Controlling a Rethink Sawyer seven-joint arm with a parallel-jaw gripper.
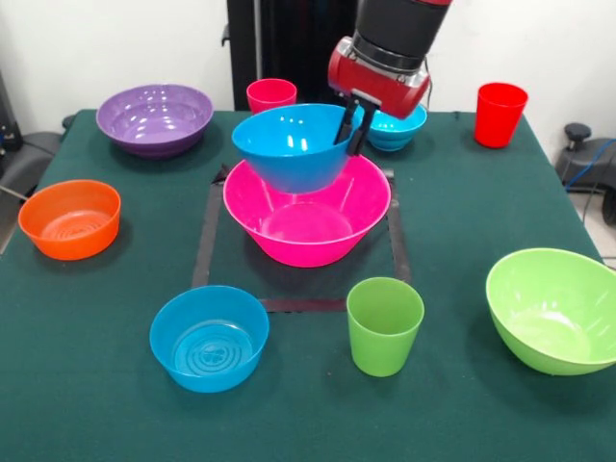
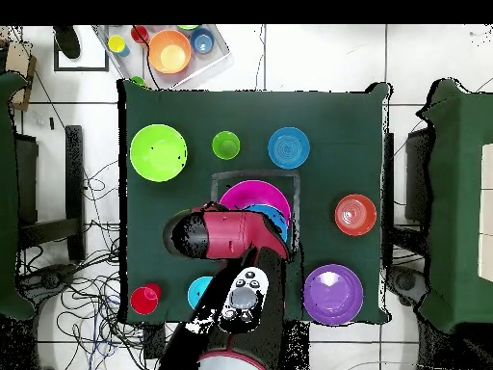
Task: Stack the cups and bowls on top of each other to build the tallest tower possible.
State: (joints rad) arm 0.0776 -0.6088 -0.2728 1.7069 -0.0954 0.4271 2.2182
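Observation:
My gripper point(image 1: 351, 130) is shut on the right rim of a blue bowl point(image 1: 289, 146), one finger inside and one outside. That bowl hangs tilted over the far part of the large pink bowl point(image 1: 308, 221); I cannot tell whether they touch. In the overhead view my arm point(image 2: 236, 236) covers part of the blue bowl point(image 2: 273, 220) and of the pink bowl point(image 2: 252, 193). Around them stand a light green cup point(image 1: 385, 325), a red cup point(image 1: 500, 114), a pink-red cup point(image 1: 271, 94), another blue bowl point(image 1: 209, 337), a small blue bowl point(image 1: 399, 128), and purple point(image 1: 154, 117), orange point(image 1: 69, 218) and lime green point(image 1: 553, 308) bowls.
A square of black tape point(image 1: 298, 305) on the green tablecloth frames the pink bowl. In the overhead view, a clear tray point(image 2: 168, 50) with more small coloured dishes lies off the table's far edge. Cables run over the floor beside the table.

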